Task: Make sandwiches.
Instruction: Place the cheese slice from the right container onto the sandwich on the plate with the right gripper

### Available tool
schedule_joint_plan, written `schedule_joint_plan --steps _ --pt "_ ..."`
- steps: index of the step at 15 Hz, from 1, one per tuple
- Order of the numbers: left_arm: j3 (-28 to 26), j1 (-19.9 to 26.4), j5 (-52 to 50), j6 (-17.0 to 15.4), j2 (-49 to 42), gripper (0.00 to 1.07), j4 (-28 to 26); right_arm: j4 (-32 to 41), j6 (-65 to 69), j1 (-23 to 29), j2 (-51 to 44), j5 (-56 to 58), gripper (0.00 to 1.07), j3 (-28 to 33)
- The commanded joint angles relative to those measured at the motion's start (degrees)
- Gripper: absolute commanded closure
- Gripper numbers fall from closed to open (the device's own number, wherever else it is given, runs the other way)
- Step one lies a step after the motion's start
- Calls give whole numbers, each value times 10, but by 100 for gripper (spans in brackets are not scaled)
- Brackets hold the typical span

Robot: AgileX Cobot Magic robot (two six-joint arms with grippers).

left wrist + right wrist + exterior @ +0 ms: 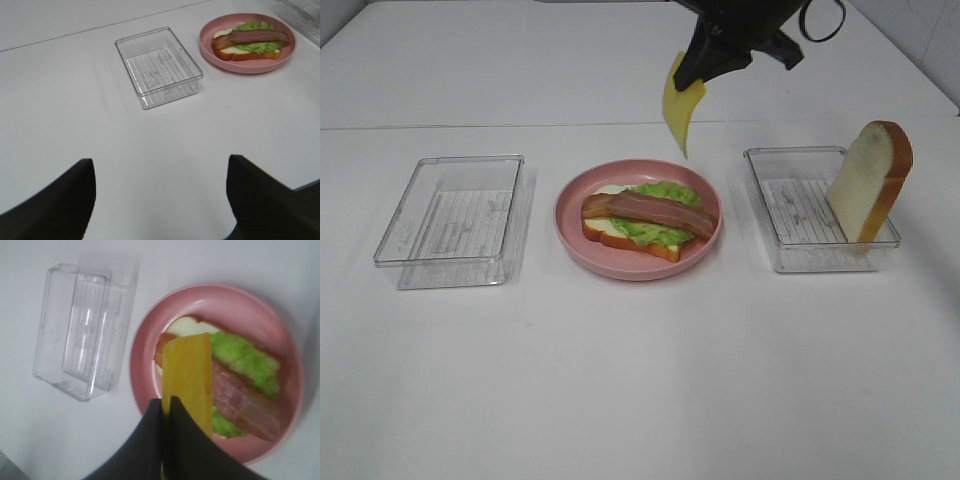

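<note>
On the pink plate point(640, 272) lies a bread slice point(638, 246) topped with ruffled green lettuce point(667, 190) and a bacon strip point(650, 210). High above the plate's far edge my right gripper point(693, 78) is shut on a thin yellow cheese slice point(682, 108), which hangs down from it. In the right wrist view the cheese point(187, 372) dangles from the gripper point(167, 407) over the bread point(187, 326) and bacon point(245, 400). A second bread slice point(870, 180) stands upright in the right clear tray point(790, 250). My left gripper point(160, 200) is open and holds nothing, well back from the plate point(240, 67).
An empty clear tray point(455, 220) sits left of the plate; the left wrist view shows the same tray point(160, 67) beside the plate. White tabletop surrounds everything, with a seam line running across behind the trays.
</note>
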Motion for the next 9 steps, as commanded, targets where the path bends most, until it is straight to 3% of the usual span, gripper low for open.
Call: schedule_joint_plan --steps 1,5,9 --pt "1 -1 -7 -3 -13 36 -4 58 -33 22 22 -14 107 19" --pt "1 -1 -7 -3 -13 36 -5 202 -89 30 100 -31 107 23" --pt "1 -1 -7 -3 -13 36 -5 206 -83 30 128 -59 107 23"
